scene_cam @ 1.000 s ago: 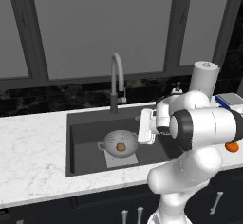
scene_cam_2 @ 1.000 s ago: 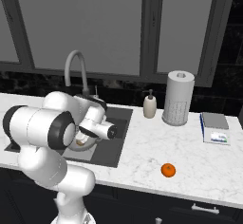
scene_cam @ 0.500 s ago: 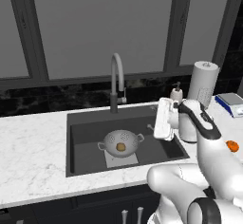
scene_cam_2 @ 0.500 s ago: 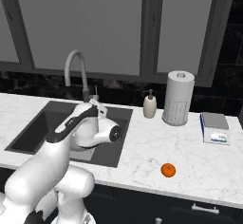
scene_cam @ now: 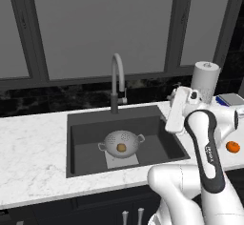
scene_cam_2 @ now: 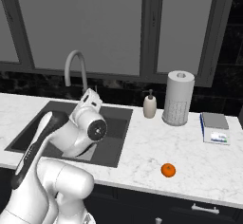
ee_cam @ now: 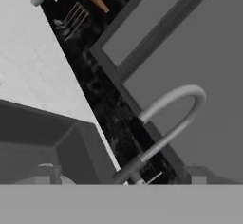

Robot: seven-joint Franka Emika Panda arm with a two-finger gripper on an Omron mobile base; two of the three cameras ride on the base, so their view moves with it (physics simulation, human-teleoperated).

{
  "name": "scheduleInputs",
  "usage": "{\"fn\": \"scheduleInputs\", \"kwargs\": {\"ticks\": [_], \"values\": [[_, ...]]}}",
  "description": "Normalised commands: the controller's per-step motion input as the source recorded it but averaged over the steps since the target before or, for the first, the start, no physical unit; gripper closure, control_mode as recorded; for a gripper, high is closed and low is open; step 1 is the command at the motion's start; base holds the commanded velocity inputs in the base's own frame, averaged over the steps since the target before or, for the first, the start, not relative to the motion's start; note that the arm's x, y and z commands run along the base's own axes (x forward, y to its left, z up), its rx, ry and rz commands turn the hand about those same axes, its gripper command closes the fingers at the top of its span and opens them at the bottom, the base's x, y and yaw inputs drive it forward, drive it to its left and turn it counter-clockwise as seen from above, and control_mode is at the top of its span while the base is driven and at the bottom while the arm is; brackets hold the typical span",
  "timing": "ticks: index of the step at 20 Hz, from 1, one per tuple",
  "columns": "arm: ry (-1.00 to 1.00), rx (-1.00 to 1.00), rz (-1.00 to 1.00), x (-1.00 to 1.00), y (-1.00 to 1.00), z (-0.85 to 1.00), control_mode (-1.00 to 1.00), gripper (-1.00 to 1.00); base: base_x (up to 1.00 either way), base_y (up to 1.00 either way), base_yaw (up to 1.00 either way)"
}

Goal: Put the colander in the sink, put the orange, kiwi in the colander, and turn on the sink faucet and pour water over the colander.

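The silver colander (scene_cam: 122, 142) stands on the floor of the dark sink (scene_cam: 90, 124), and the brown kiwi (scene_cam: 121, 147) lies inside it. Behind the basin rises the grey sink faucet (scene_cam: 116, 78), which also shows as an arched spout (ee_cam: 176, 100) in the hand view. The orange (scene_cam_2: 168, 170) lies on the white counter to the right of the sink, near the front edge. My gripper (scene_cam: 173, 111) hangs over the sink's right rim, well above the counter. It is open, holds nothing and faces the faucet.
A paper towel roll (scene_cam_2: 178, 98) and a white soap dispenser (scene_cam_2: 150, 105) stand at the back of the counter, right of the sink. A flat box (scene_cam_2: 216, 128) lies further right. Dark windows run behind the counter.
The arm has swung over, carrying the open hand from above the basin rightward and slightly up to the sink's right rim. Colander, kiwi and orange have not moved.
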Motion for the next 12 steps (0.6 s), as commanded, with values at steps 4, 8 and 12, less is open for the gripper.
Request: {"fn": "scheduleInputs", "kwargs": {"ticks": [4,8,12], "values": [[0.20,-0.45,-0.08,-0.57,-0.36,0.12,-1.00,-1.00,0.00,0.00,0.00],[0.26,-0.54,0.00,-0.29,-0.49,0.07,-1.00,-1.00,0.00,0.00,0.00],[0.24,-0.60,0.00,-0.33,-0.42,0.01,-1.00,-1.00,0.00,0.00,0.00]]}}
